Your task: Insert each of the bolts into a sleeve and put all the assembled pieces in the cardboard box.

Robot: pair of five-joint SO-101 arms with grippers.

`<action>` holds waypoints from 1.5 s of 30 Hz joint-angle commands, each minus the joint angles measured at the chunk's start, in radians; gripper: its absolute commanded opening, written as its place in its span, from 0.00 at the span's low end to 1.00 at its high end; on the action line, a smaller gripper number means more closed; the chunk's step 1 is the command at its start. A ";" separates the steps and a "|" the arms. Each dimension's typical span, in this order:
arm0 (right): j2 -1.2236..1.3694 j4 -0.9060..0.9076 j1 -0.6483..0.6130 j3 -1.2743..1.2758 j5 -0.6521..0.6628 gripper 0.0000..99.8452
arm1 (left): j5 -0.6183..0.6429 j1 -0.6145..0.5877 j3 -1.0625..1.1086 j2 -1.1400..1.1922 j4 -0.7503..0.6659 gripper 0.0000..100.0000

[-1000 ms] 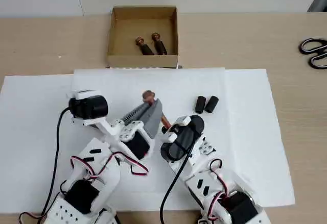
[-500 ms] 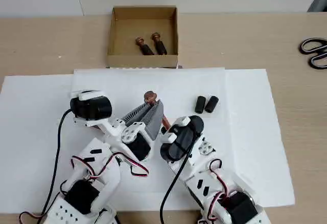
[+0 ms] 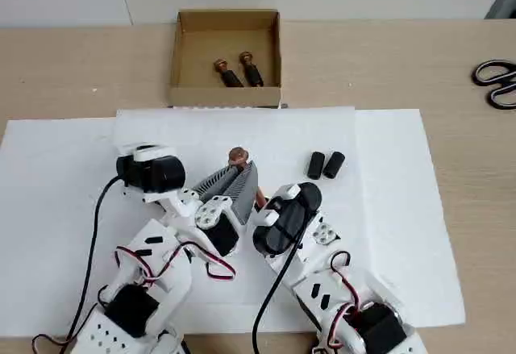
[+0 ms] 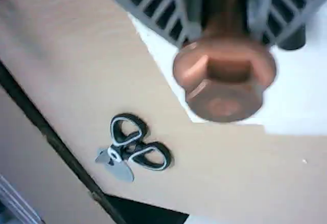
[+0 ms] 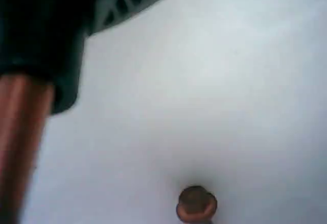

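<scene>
At the far edge of the surface (image 3: 403, 64), locate the cardboard box (image 3: 181, 56). Count two assembled pieces (image 3: 228, 73) (image 3: 250, 68) lying side by side inside: judged as done. On the white sheet (image 3: 387, 233), nearer the arms, note two loose sleeves (image 3: 315, 164) (image 3: 334, 164), close together and possibly touching, both without bolts. Near them, toward the left arm, find the left pincer (image 3: 237, 172) clenched on a bolt (image 3: 236, 157), head protruding beyond the pincer tip, shank gripped, clear of both sleeves. Close by, note the same bolt's copper shank (image 3: 260, 196) at another sleeve, at the right pincer (image 3: 266, 202); whether released or clenched: cannot tell. Remaining, by judgement: seat the held bolt in the sleeve at the right pincer, repeat for the two loose sleeves, then transfer all three assemblies to the box. Estimated progress: roughly half.
</scene>
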 commanded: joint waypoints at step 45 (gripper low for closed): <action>-0.004 -0.025 -0.001 0.000 -0.005 0.00 | -0.011 0.135 0.030 -0.015 0.158 0.25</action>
